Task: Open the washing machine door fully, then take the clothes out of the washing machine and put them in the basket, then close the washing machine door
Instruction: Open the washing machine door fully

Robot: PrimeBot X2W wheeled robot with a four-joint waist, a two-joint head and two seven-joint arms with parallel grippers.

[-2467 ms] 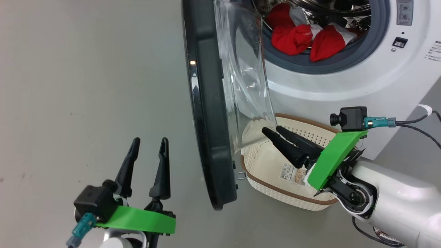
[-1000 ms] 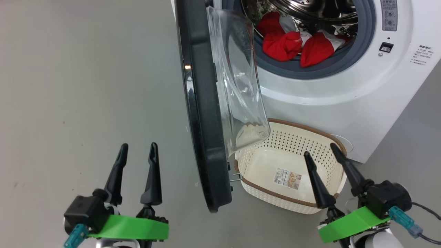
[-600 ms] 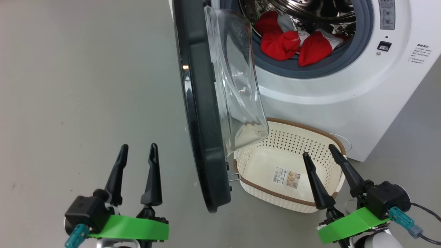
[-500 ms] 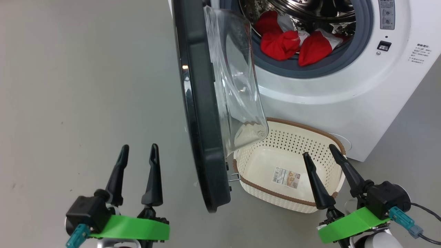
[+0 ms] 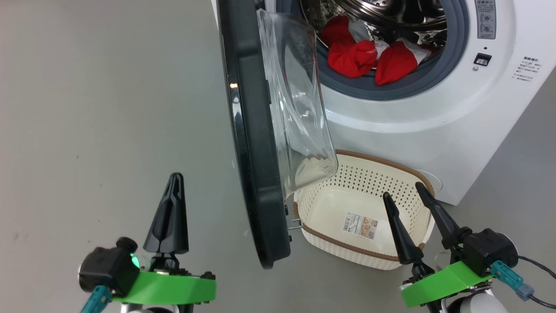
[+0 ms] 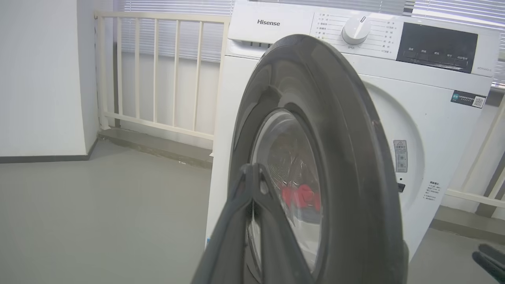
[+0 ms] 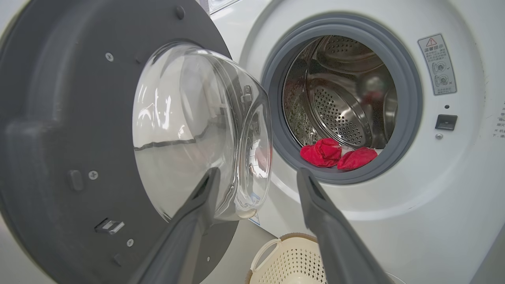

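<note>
We see the washing machine door (image 5: pixel 254 152) standing edge-on before us, swung out from the left side of the washing machine (image 5: pixel 412 117) behind it. The clothes (image 5: pixel 352 58) lie in the drum by its front lip. The basket (image 5: pixel 347 247) sits on the floor (image 5: pixel 95 108) before the machine, just right of the door. Our left gripper (image 5: pixel 175 177) is left of the door, and our right gripper (image 5: pixel 402 190) is over the basket's near right side.

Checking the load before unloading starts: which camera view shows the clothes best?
Head view: the clothes appear largest there, red lumps with white parts. The right wrist view shows them smaller, low in the drum. The left wrist view gives a red blur through the door.
</note>
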